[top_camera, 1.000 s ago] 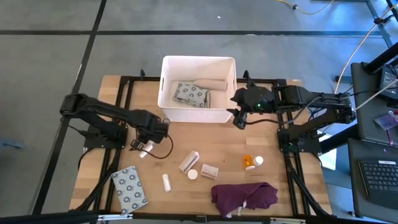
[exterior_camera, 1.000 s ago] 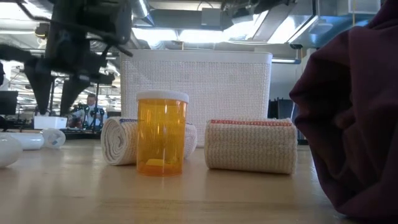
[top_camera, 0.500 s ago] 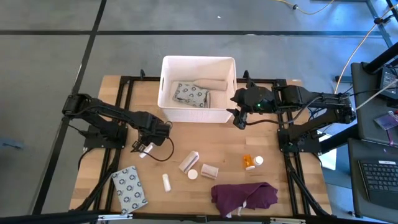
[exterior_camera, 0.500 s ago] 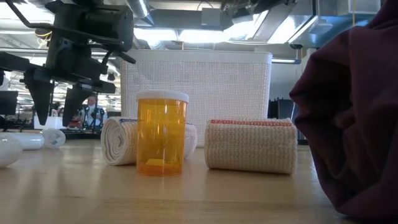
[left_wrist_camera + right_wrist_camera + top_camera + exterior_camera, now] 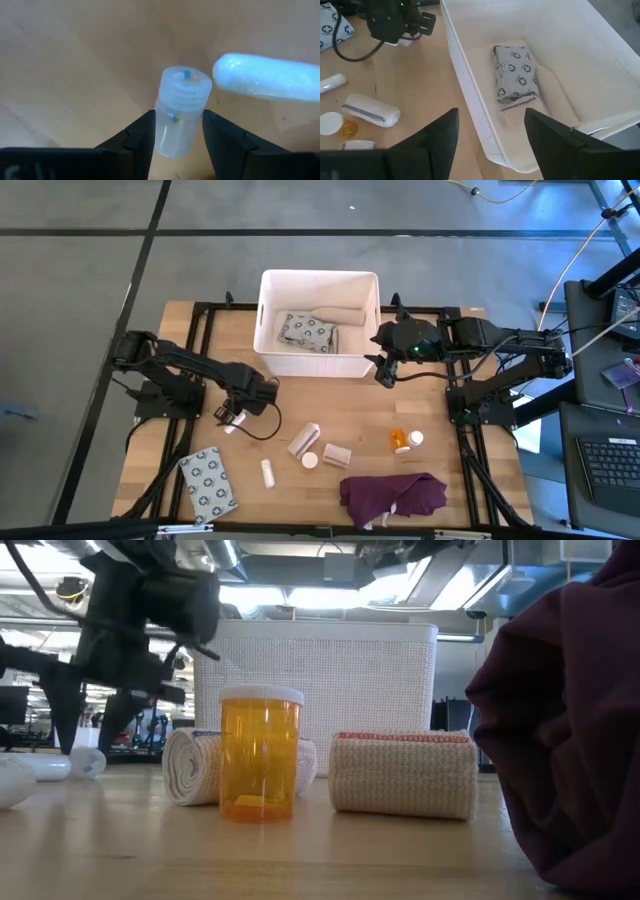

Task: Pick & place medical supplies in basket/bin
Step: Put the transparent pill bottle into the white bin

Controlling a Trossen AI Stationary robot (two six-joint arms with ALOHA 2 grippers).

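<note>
Count on table, high view: 1 white plastic tub (image 5: 268,290), rectangular, tall mesh-textured walls; inside it 1 grey-white patterned packet (image 5: 306,331) and 2 beige rolls (image 5: 340,314). Loose on the wood table (image 5: 440,480): 1 more patterned packet (image 5: 208,482) near the front left corner, 1 white tube (image 5: 267,473), 2 woven bandage rolls (image 5: 304,439) and (image 5: 337,454) side by side, 1 upright orange pill bottle w/ white cap by them, 1 more orange pill bottle (image 5: 401,441) w/ white cap, 1 dark purple cloth (image 5: 393,495), crumpled, at the front edge. Left gripper (image 5: 229,418) is down at the table left of the rolls; left wrist view alone shows its fingers (image 5: 137,137) part-open, straddling a small clear ribbed-cap vial (image 5: 180,107), w/ an oblong white tube (image 5: 267,77) just beyond; contact w/ vial not certain. Right gripper (image 5: 384,370) waits by the tub's right wall, fingers spread, holding nothing. Low view adds the rolls' coarse weave and the upright bottle's translucent amber body.
</note>
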